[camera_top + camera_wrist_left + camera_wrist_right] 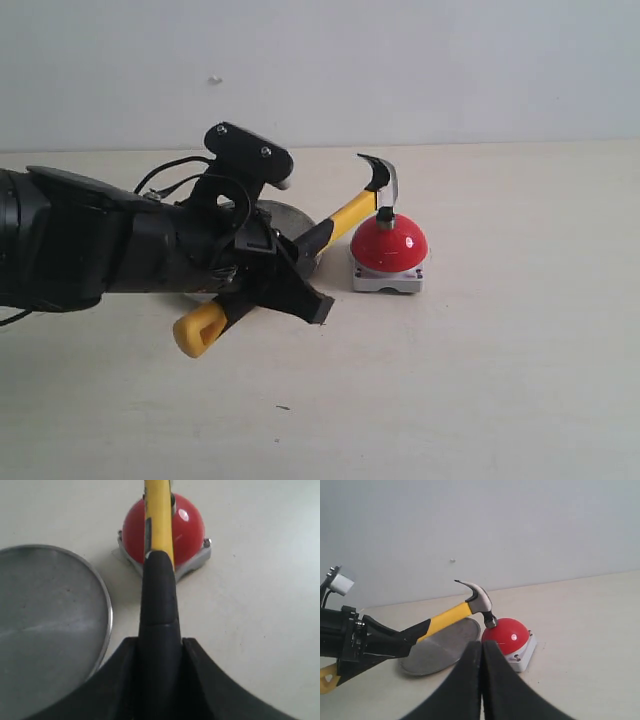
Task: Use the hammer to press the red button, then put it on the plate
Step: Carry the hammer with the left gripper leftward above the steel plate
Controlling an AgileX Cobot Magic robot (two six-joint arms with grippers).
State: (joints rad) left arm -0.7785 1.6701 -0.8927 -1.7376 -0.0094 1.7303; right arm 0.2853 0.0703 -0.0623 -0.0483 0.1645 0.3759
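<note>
My left gripper point(262, 278) is shut on the black handle of the hammer point(345, 214), whose yellow looped end sticks out behind it. The silver hammer head point(481, 601) rests face-down on top of the red button point(389, 243). In the left wrist view the hammer point(160, 600) runs straight out from between the jaws toward the red button point(187, 527). The silver plate point(442, 647) lies just left of the button, largely hidden behind my left arm in the exterior view. My right gripper point(481, 652) is shut on nothing, hovering apart, out of the exterior view.
The plate point(47, 625) lies beside the gripped handle in the left wrist view. A pale tabletop point(500, 380) stretches to the right and front of the button; a plain white wall point(400, 60) stands behind.
</note>
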